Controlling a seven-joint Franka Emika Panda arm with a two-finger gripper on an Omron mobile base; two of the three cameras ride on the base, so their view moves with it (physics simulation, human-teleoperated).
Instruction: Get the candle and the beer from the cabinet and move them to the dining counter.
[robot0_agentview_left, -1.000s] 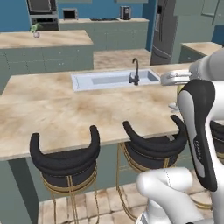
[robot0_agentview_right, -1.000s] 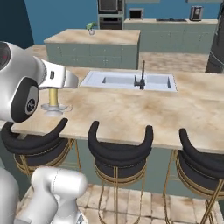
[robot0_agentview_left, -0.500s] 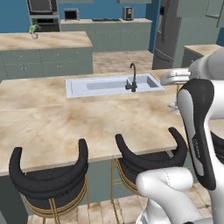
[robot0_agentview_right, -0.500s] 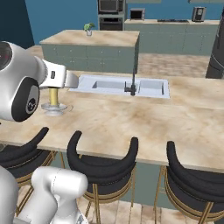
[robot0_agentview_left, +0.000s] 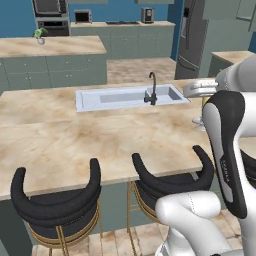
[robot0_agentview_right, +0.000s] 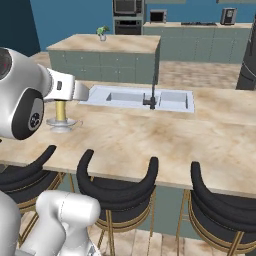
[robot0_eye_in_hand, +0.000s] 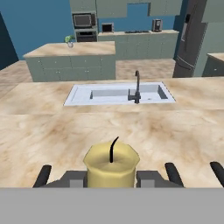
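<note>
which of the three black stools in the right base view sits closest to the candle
The leftmost black-backed stool, partly hidden behind the white arm: the pale-yellow candle in its clear dish stands on the beige marble counter just above it; the other two stools sit further right.

No text, label, brand, number or sign could be read anywhere. The only marking was a short run of small pale characters down the dark panel of the robot's arm (robot0_agentview_left: 225, 167) in the left base view, too small and blurred to make out.
</note>
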